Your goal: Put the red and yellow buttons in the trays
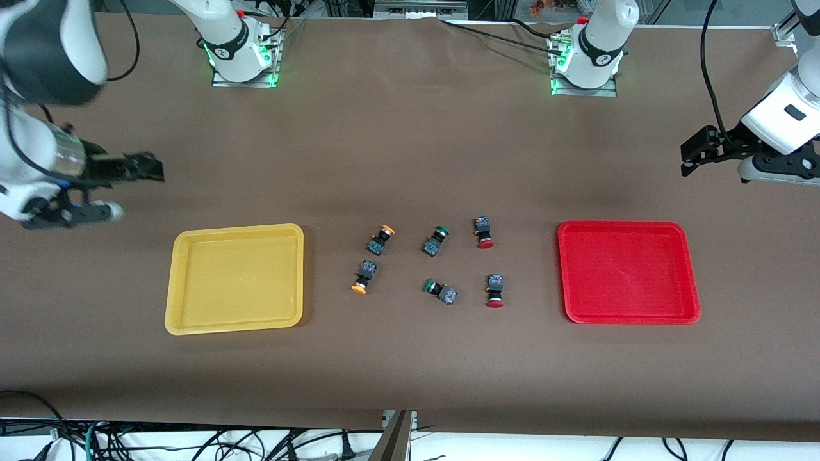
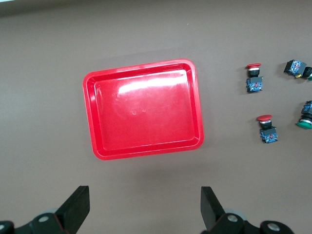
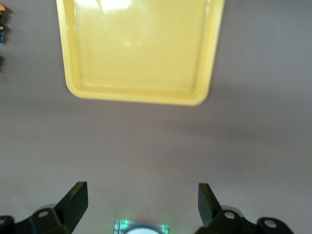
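From the front, a brown table carries a yellow tray toward the right arm's end and a red tray toward the left arm's end, both shallow, smooth plastic with rounded corners. Between them lie six push-button switches on their sides: two yellow buttons nearest the yellow tray, two red buttons nearest the red tray, and two green buttons in the middle. None touches a tray. The left tool hangs over bare table at the left arm's end; the right tool hangs over bare table at the right arm's end.

The left wrist view adds the left tool's black fingers spread wide, empty, with the glossy red tray and both red buttons beneath.

The right wrist view shows the right tool's fingers equally parted and empty, the yellow tray's rim and a green-lit base plate. No readable writing appears anywhere.
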### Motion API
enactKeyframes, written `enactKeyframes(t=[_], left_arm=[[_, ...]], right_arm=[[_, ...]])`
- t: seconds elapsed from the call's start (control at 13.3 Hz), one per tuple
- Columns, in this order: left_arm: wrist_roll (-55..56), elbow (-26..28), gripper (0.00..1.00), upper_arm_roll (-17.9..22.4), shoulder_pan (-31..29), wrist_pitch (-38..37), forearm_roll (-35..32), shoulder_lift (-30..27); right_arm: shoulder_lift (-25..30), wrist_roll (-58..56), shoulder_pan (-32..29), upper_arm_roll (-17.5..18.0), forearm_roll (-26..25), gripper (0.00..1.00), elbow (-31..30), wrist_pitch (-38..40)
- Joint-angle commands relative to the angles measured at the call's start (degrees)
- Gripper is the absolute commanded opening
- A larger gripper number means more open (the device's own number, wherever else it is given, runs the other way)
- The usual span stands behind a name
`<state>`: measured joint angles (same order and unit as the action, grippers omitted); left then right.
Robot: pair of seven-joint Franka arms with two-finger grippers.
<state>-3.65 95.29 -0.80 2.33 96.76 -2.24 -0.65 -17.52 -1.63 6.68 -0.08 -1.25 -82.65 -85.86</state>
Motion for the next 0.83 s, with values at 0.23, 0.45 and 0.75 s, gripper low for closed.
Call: enactKeyframes(t=[0.23, 0.45, 0.75], left_arm=[[-0.22, -2.90, 1.00, 0.09, 0.74, 0.00, 2.67, 4.67], [-0.22, -7.48, 1.00, 0.01, 2.49, -0.08, 3.03, 10.57], [-0.05, -10.99, 1.00, 0.09, 7.85, 0.09, 2.59, 20.74]], right_arm=[[-11.99, 26.03, 10.36, 0.25, 2.12, 1.00, 0.47, -14.66], [-16.21, 38.41, 16.06, 0.25, 4.94, 1.00, 0.47, -23.09], [-23.33, 56.79, 23.45, 0.25, 4.86, 1.00, 0.83, -36.54]])
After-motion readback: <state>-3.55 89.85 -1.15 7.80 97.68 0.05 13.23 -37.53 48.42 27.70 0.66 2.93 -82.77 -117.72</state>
